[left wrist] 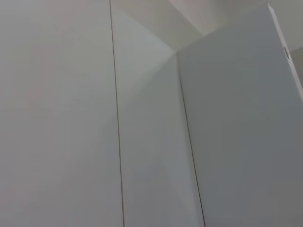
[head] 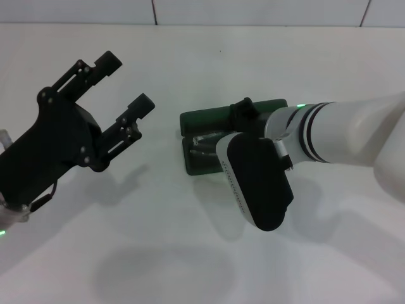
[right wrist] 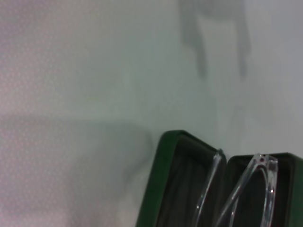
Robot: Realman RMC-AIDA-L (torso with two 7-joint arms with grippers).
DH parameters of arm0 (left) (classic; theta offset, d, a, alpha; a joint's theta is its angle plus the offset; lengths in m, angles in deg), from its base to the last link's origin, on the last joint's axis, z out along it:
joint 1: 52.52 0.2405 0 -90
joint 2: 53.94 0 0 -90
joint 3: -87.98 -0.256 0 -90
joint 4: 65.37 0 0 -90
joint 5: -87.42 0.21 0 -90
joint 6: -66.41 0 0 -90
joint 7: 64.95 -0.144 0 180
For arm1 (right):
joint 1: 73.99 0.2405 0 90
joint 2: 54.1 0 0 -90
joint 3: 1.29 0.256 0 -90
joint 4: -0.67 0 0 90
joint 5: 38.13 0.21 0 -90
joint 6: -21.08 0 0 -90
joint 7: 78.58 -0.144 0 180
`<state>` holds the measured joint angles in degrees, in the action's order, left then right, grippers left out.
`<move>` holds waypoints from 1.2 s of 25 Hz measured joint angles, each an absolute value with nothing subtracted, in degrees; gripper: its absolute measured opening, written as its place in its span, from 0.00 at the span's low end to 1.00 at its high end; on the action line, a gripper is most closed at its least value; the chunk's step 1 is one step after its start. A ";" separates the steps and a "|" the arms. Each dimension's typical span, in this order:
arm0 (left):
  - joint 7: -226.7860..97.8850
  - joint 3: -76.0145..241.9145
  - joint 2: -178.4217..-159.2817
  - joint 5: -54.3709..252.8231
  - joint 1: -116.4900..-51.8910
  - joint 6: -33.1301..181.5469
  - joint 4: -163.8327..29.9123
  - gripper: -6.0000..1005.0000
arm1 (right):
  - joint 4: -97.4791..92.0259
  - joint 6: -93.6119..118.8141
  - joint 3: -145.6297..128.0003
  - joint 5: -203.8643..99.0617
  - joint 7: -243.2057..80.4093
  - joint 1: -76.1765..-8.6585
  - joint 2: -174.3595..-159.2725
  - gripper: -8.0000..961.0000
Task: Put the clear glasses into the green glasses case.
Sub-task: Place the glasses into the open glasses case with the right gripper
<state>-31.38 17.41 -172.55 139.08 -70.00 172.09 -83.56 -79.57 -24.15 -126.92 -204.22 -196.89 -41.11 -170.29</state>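
Note:
The green glasses case [head: 201, 120] lies open at the table's middle, its dark lining showing in the right wrist view [right wrist: 158, 189]. The clear glasses [right wrist: 258, 182] sit over the open case, one thin arm across one half and the lens frame over the other. Whether they rest in the lining or are still held I cannot tell. My right arm reaches over the case from the right, and its wrist hides most of the right gripper [head: 243, 109]. To the left, my left gripper [head: 125, 82] hangs open and empty above the table, well clear of the case.
The table is plain white, with a tiled wall [head: 253, 9] along its far edge. The left wrist view shows only white wall panels [left wrist: 142, 118].

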 joint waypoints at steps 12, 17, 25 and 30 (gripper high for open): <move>-31.38 17.41 -173.09 139.23 -70.32 171.27 -83.00 0.68 | -78.95 -23.54 -128.27 -207.45 -196.88 -41.57 -170.29 0.19; -31.38 17.38 -173.36 139.41 -70.47 170.82 -82.86 0.68 | -79.02 -23.22 -128.66 -207.76 -197.16 -41.75 -170.29 0.19; -31.38 17.41 -173.39 139.51 -70.45 170.81 -82.86 0.68 | -81.07 -20.98 -128.47 -207.15 -197.43 -43.27 -170.29 0.34; -31.38 17.41 -173.23 139.55 -70.57 170.82 -82.86 0.68 | -81.31 -21.81 -128.19 -206.72 -197.45 -43.41 -170.29 0.34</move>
<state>-31.38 17.41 -173.23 139.55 -70.57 170.82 -82.86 -81.31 -21.81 -128.19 -206.72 -197.45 -43.41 -170.29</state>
